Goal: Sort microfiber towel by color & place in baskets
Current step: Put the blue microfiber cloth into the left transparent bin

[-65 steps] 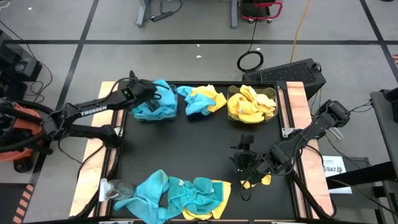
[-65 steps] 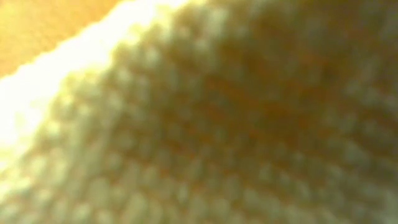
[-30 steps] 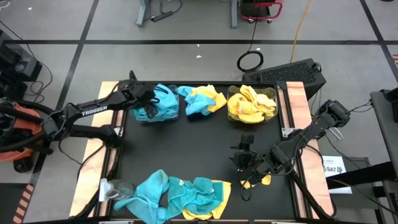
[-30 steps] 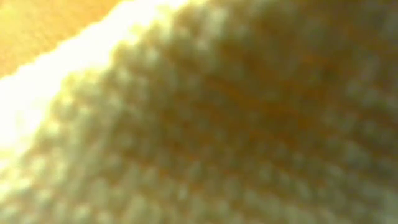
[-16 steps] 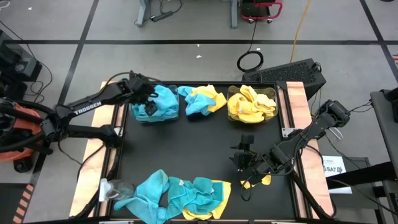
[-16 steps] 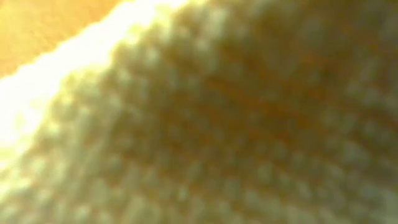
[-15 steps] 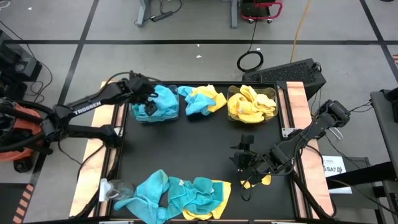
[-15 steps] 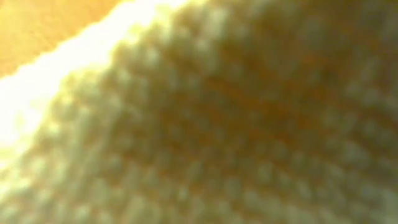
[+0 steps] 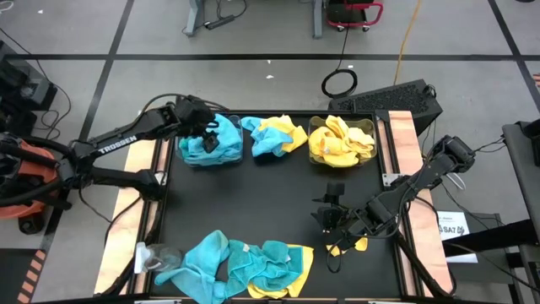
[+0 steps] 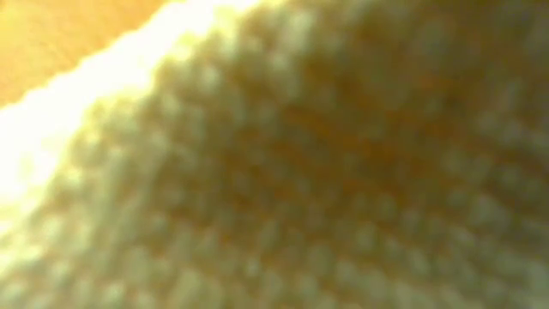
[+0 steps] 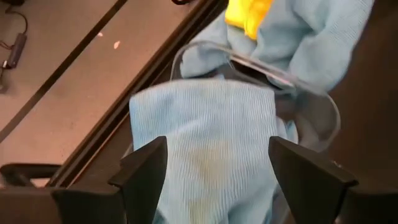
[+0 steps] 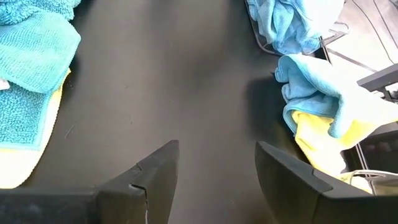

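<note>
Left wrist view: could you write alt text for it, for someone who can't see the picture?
The left claw hangs open just above a teal-blue towel lying in a clear plastic basket at the edge of the black table. Beyond the basket lie another teal-blue towel and a yellow towel.

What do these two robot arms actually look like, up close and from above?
Both arms are slim, black and jointed. The left arm carries white TROSSEN lettering along one link. Each ends in two broad, flat, dark fingers with angled tips, as on the left gripper and right gripper. The right arm shows no marking I can read.
</note>
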### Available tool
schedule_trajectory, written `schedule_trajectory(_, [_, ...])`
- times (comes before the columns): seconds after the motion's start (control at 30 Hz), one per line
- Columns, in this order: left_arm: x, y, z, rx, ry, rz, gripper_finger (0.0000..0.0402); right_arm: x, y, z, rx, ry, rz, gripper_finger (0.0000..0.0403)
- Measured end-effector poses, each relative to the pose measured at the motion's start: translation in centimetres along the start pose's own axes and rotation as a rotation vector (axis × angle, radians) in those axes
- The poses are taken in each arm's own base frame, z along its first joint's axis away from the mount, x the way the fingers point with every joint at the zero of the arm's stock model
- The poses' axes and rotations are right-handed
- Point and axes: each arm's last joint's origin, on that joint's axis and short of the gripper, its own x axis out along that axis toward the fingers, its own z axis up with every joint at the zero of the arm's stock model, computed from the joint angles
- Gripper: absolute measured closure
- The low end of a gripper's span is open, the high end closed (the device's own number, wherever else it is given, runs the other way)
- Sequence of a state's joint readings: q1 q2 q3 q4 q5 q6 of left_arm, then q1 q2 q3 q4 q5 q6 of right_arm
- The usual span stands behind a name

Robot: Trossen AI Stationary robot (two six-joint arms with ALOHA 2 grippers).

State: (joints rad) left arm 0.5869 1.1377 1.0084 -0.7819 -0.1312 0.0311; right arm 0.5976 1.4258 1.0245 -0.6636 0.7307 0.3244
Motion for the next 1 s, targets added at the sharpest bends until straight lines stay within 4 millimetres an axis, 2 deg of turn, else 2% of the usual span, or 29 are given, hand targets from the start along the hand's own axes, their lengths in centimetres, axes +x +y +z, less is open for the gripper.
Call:
schedule_trajectory(0.13, [2.0,-0.2,0.4,0.009,0.039,0.000,0.0116,0.0,0.0,0.0,0.002,-0.001,-0.001,0.0200])
schedule_trajectory(0.27, [5.1,-0.7,0.4,0.029,0.152,-0.003,0.0116,0.0,0.0,0.0,0.015,-0.001,-0.001,0.0200])
schedule_trajectory(0.47, [9.2,-1.1,-0.6,0.063,0.342,0.035,0.0116,0.0,0.0,0.0,0.032,-0.001,0.000,0.0200])
schedule_trajectory(0.6, [11.2,-1.2,-1.6,0.085,0.462,0.056,0.0116,0.0,0.0,0.0,0.032,0.000,0.002,0.0200])
schedule_trajectory(0.77, [12.6,-1.4,-2.0,0.096,0.514,0.057,0.0116,0.0,0.0,0.0,0.032,0.000,0.003,0.0200])
schedule_trajectory(1.0, [13.0,-1.5,-1.9,0.093,0.496,0.058,0.0116,0.0,0.0,0.0,0.036,0.000,0.003,0.0200])
